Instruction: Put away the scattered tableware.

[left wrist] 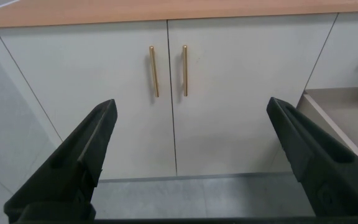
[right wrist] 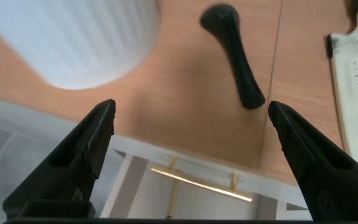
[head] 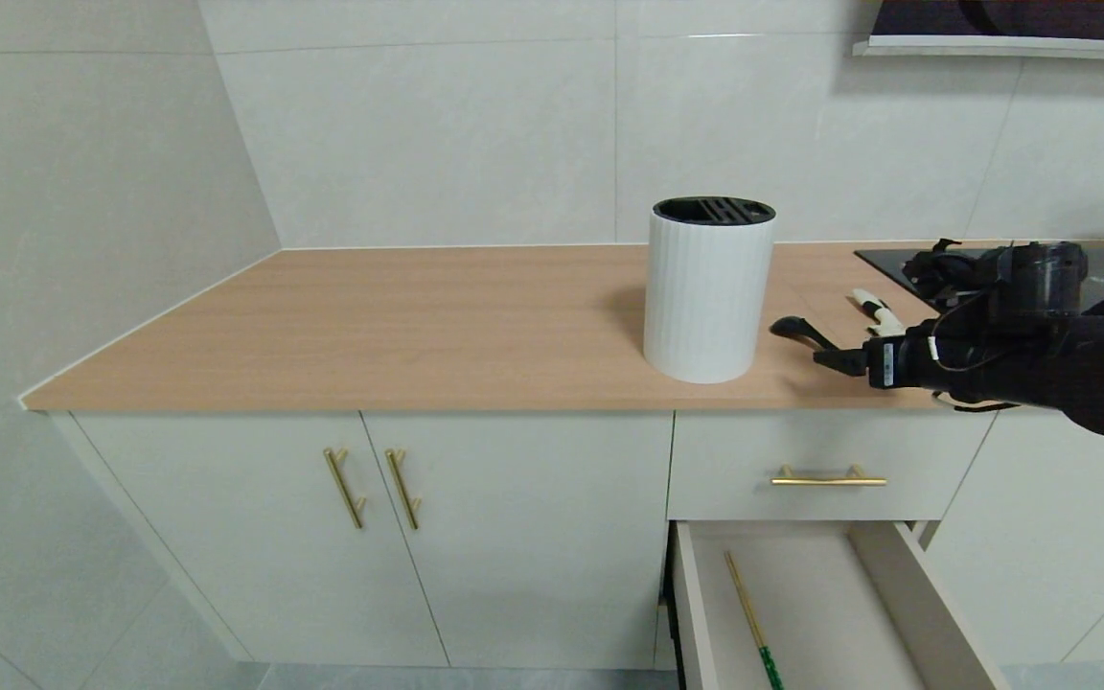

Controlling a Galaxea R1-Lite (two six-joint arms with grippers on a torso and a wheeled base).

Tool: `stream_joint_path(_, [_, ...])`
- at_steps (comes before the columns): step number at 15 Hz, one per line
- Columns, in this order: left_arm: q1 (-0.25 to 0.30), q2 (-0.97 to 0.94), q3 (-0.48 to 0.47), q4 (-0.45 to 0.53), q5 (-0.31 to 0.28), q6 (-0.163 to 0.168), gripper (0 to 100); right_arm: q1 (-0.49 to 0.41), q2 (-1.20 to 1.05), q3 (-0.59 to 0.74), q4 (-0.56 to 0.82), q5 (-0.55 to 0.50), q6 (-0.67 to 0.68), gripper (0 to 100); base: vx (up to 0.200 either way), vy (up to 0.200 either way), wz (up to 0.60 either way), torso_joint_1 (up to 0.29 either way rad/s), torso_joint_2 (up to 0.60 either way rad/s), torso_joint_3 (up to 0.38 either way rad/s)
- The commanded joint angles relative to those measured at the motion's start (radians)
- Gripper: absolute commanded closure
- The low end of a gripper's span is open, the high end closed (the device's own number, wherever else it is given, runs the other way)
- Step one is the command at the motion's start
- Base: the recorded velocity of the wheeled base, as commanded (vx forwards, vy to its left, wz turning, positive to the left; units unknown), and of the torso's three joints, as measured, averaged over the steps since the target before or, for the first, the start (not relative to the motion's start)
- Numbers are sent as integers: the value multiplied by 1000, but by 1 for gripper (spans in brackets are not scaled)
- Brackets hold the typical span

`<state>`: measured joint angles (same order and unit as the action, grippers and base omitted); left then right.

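A black spoon [head: 798, 330] [right wrist: 234, 55] lies on the wooden counter [head: 418, 326] just right of a white ribbed utensil holder [head: 709, 289] [right wrist: 79, 37] with a black slotted top. A white-handled knife [head: 876, 311] [right wrist: 356, 93] rests a little farther right. My right gripper [head: 837, 360] [right wrist: 191, 112] hangs open over the counter's front edge, close to the spoon's handle end, holding nothing. My left gripper [left wrist: 191, 107] is open and low, facing the cabinet doors [left wrist: 166, 93]. A pair of chopsticks [head: 749, 613] lies in the open drawer [head: 897, 613].
A black cooktop [head: 897, 264] sits at the counter's far right. A closed drawer with a gold handle [head: 828, 478] [right wrist: 197, 183] is just below the right gripper. The tiled wall closes the back and left.
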<state>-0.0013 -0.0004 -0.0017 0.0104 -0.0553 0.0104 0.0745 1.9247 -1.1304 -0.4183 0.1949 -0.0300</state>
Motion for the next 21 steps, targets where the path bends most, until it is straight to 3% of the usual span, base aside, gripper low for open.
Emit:
stream_joint_path(1, [0,0,0,0,0,0,0,-12,66,-8,-51,0,-7,0,0,0,0,0,0,0])
stream_joint_path(4, [0,0,0,0,0,0,0,-25,135,-34,-158,-6,-48,0,0,0,0,0,0,0])
stream_joint_path(12, [0,0,0,0,0,0,0,-53,238,-135,-162,-28,-50,0,0,0,0,0,0,0])
stream_joint_path(21, [0,0,0,0,0,0,0,-53,258,-144,-155,-28,-50,0,0,0,0,0,0,0])
